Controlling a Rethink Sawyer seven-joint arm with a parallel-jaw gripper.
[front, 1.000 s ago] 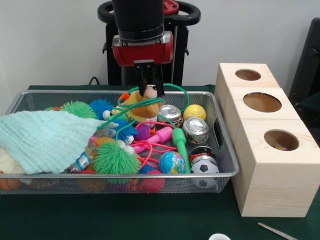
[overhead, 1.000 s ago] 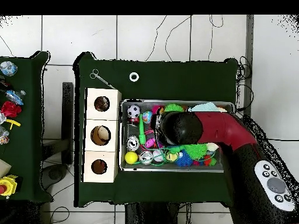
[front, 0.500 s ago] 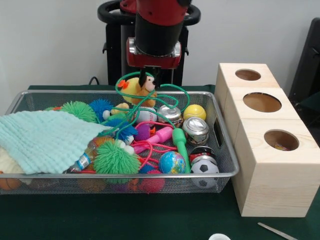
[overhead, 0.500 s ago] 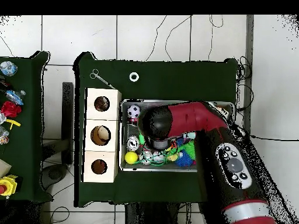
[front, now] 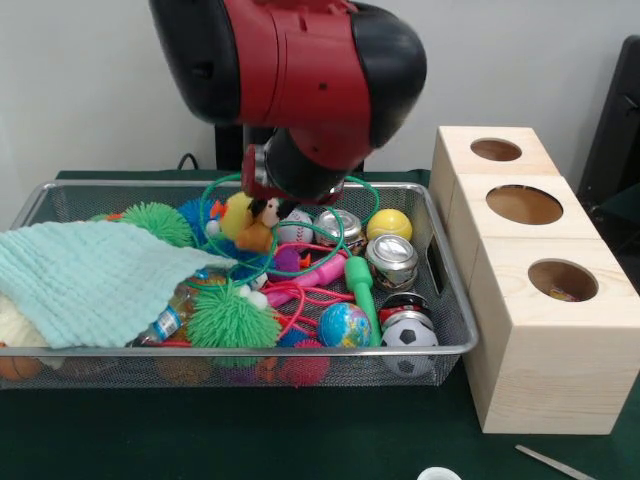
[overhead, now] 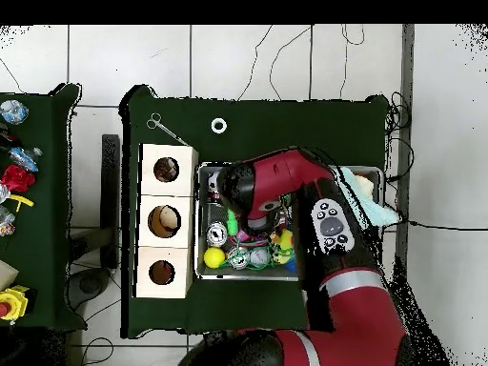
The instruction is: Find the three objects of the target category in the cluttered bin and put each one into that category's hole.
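Plush toy: a small brown stuffed dog with dark ears and a pale muzzle, beside a yellow duck (front: 243, 221) with an orange beak; it is soft and rounded.
Where it is: it hangs over the back middle of the wire bin (front: 452, 330), above the clutter, just under the arm's wrist (front: 300, 165). In the overhead view the duck next to it shows as a yellow spot (overhead: 284, 238) beside the arm.
Cord: a green cord (front: 345, 232) loops around the toy, and its rings rise out of the bin with it.
Gripper: the gripper (front: 268, 205) is mostly hidden behind the bulky red and black arm (front: 290, 60). It meets the toy at the dark ears, but how far apart its fingers stand cannot be told.
Which way it lies: the toy's long axis runs roughly up and down in the front view, with the brown body end below and the dark-eared head end toward the gripper.
Bin contents: a pale green cloth (front: 90, 280) fills the left half. Green spiky balls (front: 232, 315), two metal cans (front: 391, 260), a yellow ball (front: 389, 224), a globe ball (front: 344, 325) and a small soccer ball (front: 410, 333) lie around.
Box: a wooden box (front: 530, 330) with three round holes in its top stands just right of the bin.
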